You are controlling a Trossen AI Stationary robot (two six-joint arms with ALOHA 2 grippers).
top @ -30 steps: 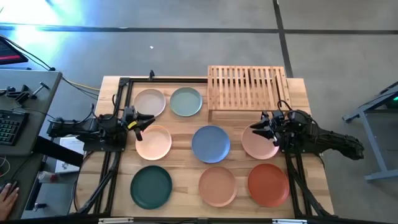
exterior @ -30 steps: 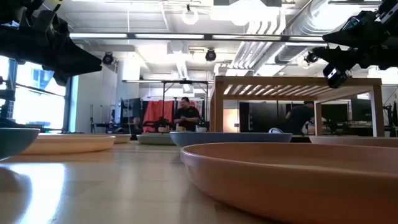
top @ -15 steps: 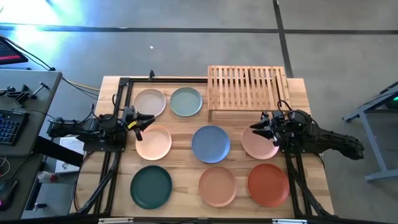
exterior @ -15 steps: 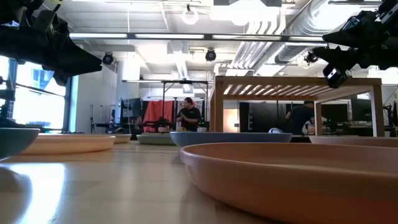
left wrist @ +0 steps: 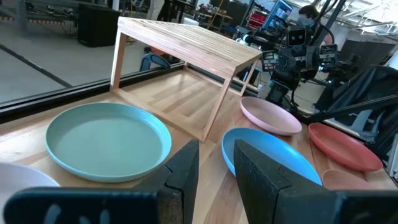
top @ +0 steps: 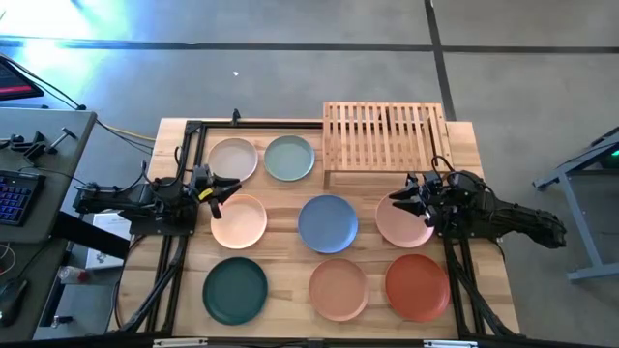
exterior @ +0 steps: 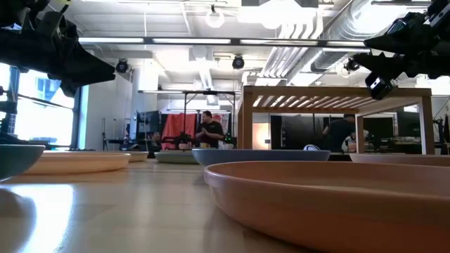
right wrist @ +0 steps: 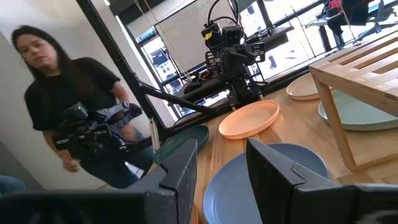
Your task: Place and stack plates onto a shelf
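Several round plates lie flat on the wooden tabletop (top: 290, 198): pale pink (top: 233, 159), sage green (top: 289, 158), peach (top: 239, 222), blue (top: 328, 223), pink (top: 401, 227), dark green (top: 235, 290), terracotta (top: 338, 288), red-orange (top: 417, 286). The slatted bamboo shelf (top: 385, 135) stands on its legs at the far right, with nothing on it. My left gripper (top: 228, 186) hovers open, pointing level, between the pale pink and peach plates. My right gripper (top: 398, 199) hovers open above the pink plate's far edge. Both wrist views show nothing between the fingers (left wrist: 186, 171) (right wrist: 183, 168).
Black frame rails (top: 184, 155) run along the table's left, far and right sides. A desk with a keyboard (top: 14, 198) stands left of the table. A person (right wrist: 68, 112) holding a dark device shows beyond the table, and other people (exterior: 211, 130) stand far back in the room.
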